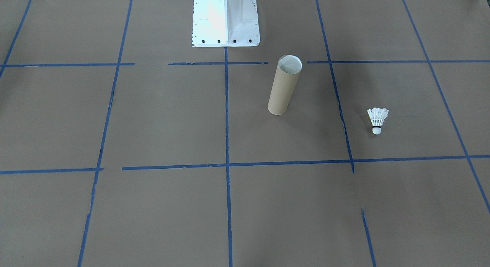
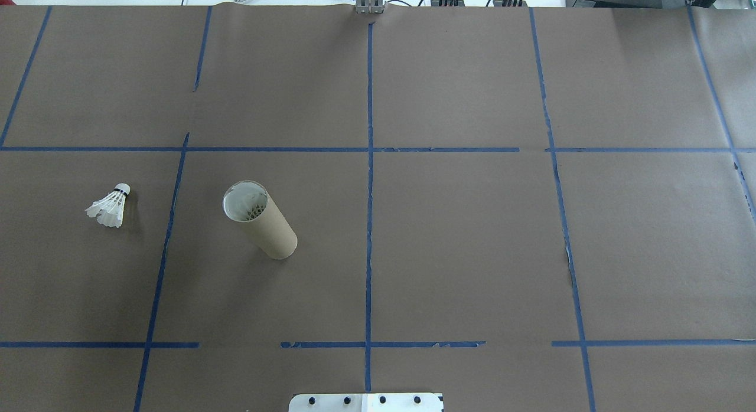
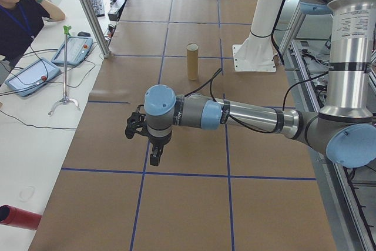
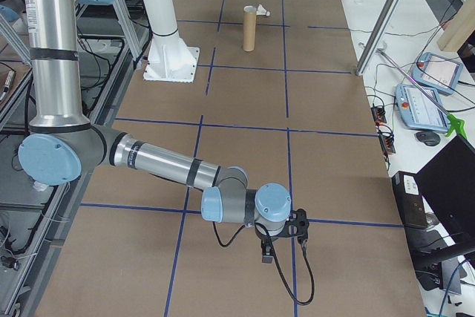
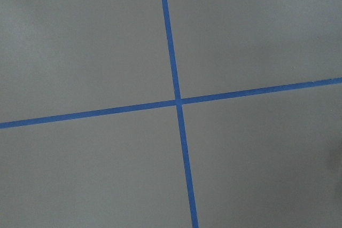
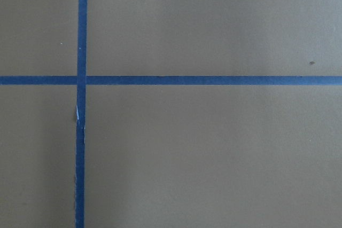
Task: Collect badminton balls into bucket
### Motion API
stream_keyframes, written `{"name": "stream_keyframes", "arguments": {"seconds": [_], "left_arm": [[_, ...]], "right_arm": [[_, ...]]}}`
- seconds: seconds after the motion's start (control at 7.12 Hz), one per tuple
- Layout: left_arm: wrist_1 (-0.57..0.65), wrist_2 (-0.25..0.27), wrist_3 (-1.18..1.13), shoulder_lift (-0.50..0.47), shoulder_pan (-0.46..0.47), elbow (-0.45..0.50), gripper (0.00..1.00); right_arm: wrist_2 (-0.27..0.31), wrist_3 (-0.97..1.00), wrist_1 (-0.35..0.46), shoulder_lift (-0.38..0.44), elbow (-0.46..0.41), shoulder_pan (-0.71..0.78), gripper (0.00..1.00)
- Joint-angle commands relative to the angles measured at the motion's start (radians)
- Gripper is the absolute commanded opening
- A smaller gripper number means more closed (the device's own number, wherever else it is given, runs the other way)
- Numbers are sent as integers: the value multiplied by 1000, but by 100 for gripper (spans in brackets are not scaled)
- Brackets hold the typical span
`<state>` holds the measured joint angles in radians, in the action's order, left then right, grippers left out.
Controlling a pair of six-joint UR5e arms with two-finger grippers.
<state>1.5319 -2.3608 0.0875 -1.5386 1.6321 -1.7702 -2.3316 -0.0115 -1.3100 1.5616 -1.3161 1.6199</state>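
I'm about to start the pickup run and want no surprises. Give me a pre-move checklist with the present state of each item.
1. Tube standing upright, mouth up: ok.
2. Shuttlecock out in the open, apart from the tube, in the grid cell next to the tube's: ok.
3. Shuttlecock pose: it lies on its side, cork tip pointing away from the robot: ok to reach.
4. Tube has room: cannot tell; the overhead view shows feathers already inside.
5. Left tool open: cannot tell; it shows only in a side view.
6. Right tool open: cannot tell, for the same reason.
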Motion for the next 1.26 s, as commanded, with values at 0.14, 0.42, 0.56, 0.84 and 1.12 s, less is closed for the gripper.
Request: {"name": "stream_keyframes", "arguments": {"seconds": [0.14, 0.42, 0.56, 0.84, 1.12], "left_arm": [[4, 6, 0, 0, 0, -21, 100], [10, 6, -9, -52, -2, -18, 100], [26, 11, -8, -104, -2, 7, 100], [104, -11, -93, -137, -2, 72, 100], [387, -9, -257, -71, -49, 92, 100]], "right_arm": [[0, -1, 0, 0, 0, 0, 100], [0, 1, 0, 0, 0, 0, 100], [0, 1, 0, 0, 0, 0, 100], [0, 1, 0, 0, 0, 0, 100], [0, -1, 0, 0, 0, 0, 100]]}}
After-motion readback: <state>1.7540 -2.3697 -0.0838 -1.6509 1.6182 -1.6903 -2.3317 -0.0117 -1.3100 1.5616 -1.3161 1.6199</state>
